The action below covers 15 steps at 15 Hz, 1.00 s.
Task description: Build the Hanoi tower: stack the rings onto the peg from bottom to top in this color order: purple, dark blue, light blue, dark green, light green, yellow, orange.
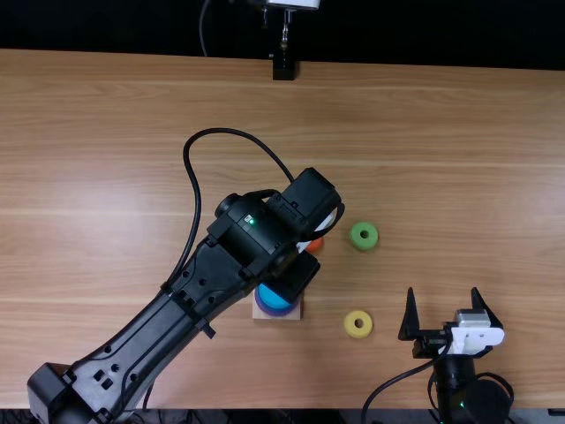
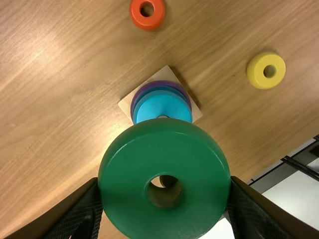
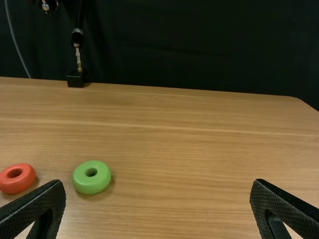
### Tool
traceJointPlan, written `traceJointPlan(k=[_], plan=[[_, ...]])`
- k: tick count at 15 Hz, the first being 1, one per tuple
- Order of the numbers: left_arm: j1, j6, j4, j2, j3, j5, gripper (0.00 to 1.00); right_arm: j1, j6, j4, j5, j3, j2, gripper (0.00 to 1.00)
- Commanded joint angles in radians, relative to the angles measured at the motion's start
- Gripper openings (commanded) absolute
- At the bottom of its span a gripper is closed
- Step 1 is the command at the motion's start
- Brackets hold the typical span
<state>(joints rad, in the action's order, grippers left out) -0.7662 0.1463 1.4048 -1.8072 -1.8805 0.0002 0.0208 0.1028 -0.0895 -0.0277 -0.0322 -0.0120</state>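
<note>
Left gripper [image 1: 294, 276] is closed on the dark green ring [image 2: 164, 149]; I've got it between the fingertips, face to the wrist camera, hole axis across the squeeze. Exact tilt unclear. Ring covers part of the stack [image 2: 163, 104] beyond those fingers; peg mostly hidden. From above, my arm partly covers the orange ring [image 2: 146, 23]. Right gripper [image 1: 443, 303]: fingers wide, light green ring [image 3: 90, 185] beyond them, hole up.

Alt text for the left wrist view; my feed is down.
Left gripper gripping a dark green ring, partly hiding a wooden base stacked with purple, dark blue and light blue rings. Orange and yellow rings lie separately on the table.
</note>
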Motion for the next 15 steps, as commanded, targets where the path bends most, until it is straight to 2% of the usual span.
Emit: traceJointPlan(k=[1, 3, 6, 15], plan=[[-0.013, 0.008, 0.002, -0.021, -0.032, -0.008, 0.00, -0.009, 0.000, 0.000, -0.009, 0.014, 0.012, 1.00], [-0.016, 0.010, 0.002, -0.020, -0.032, -0.008, 0.00, -0.009, 0.000, 0.000, -0.009, 0.014, 0.012, 1.00], [-0.018, 0.041, 0.002, -0.018, -0.032, -0.008, 0.00, -0.009, 0.000, 0.000, -0.009, 0.014, 0.012, 1.00], [-0.016, 0.041, 0.003, -0.009, 0.035, -0.008, 0.00, -0.009, 0.000, 0.000, -0.009, 0.014, 0.012, 1.00]])
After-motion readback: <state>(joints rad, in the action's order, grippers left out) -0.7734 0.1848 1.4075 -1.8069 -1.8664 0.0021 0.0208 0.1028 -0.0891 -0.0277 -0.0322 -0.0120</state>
